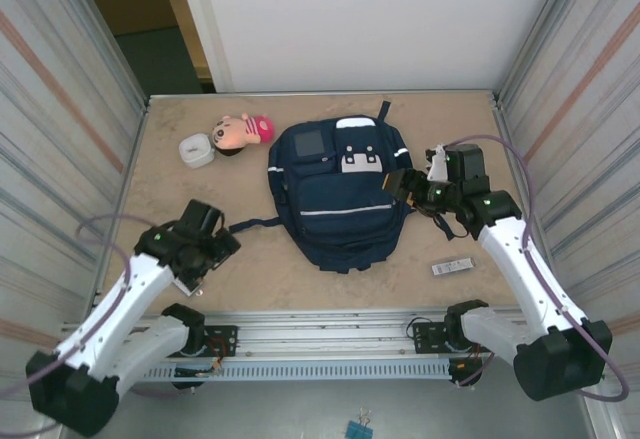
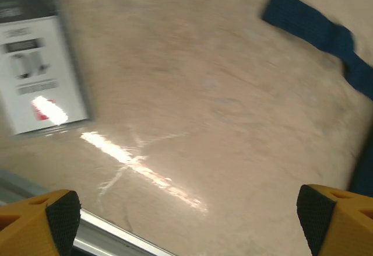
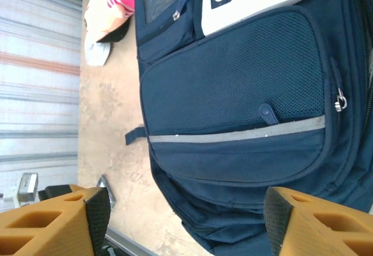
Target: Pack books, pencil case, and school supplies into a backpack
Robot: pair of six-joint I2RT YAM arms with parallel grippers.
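Observation:
The navy backpack lies flat mid-table; its mesh pocket and grey stripe show in the right wrist view. My right gripper hovers open over its right side, nothing between the fingers. Left of the backpack, my left gripper is open above bare table. A black-and-white card pack lies blurred beside it. A slim white-and-black bar rests at the front right. The pink-and-peach plush pencil case lies at the back left. The books are out of view.
A white rounded box sits next to the pencil case. A blue strap trails from the backpack toward my left gripper. Striped fabric curtains close in both sides, and a metal rail runs along the near edge.

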